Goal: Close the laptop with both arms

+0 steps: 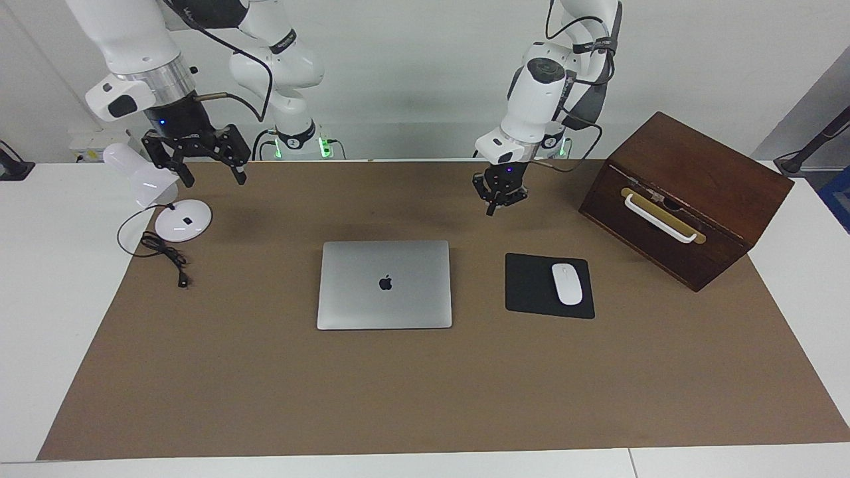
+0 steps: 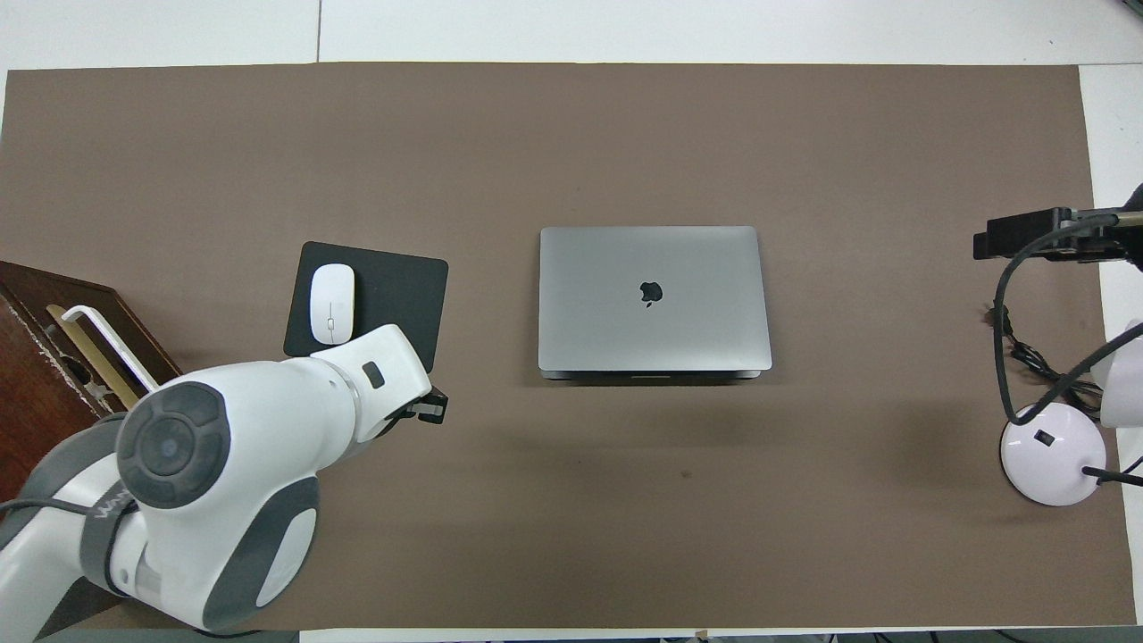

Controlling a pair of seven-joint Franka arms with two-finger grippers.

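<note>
The silver-grey laptop lies flat on the brown mat with its lid down and the dark apple logo facing up; it also shows in the overhead view. My left gripper hangs over the mat, nearer to the robots than the laptop and the mouse pad, and touches nothing. In the overhead view it pokes out from under the white wrist. My right gripper is open and empty, up in the air beside the lamp at the right arm's end.
A black mouse pad with a white mouse lies beside the laptop toward the left arm's end. A dark wooden box with a white handle stands past it. A white desk lamp with a black cable stands at the right arm's end.
</note>
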